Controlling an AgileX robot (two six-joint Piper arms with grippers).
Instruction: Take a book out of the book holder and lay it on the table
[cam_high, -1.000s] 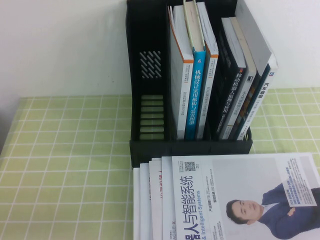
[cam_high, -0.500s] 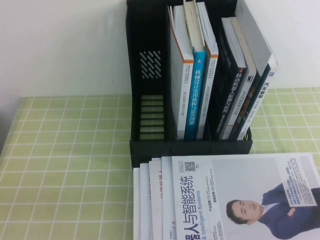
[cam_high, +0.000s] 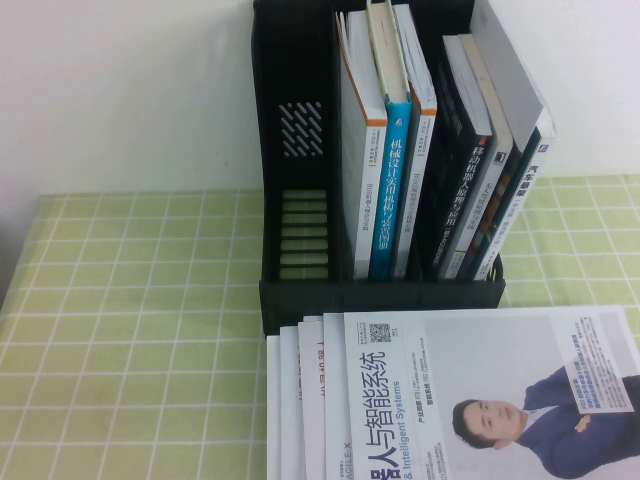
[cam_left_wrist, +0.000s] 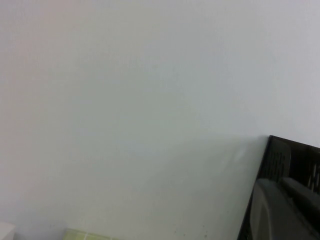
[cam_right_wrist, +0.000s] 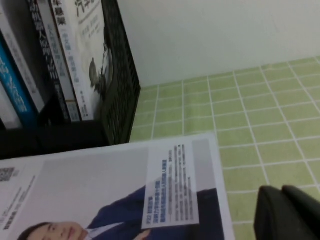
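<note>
I see nothing done yet: the book (cam_high: 528, 165) stands in the book holder (cam_high: 380, 292), rightmost compartment. The left gripper (cam_left_wrist: 280, 210) hangs beside the holder, the right gripper (cam_right_wrist: 287, 212) over the table (cam_high: 130, 300) near it; both are closed.

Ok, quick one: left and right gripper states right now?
Left gripper: up near the book holder, holding nothing visible; closed.
Right gripper: low over the table, closed.
</note>
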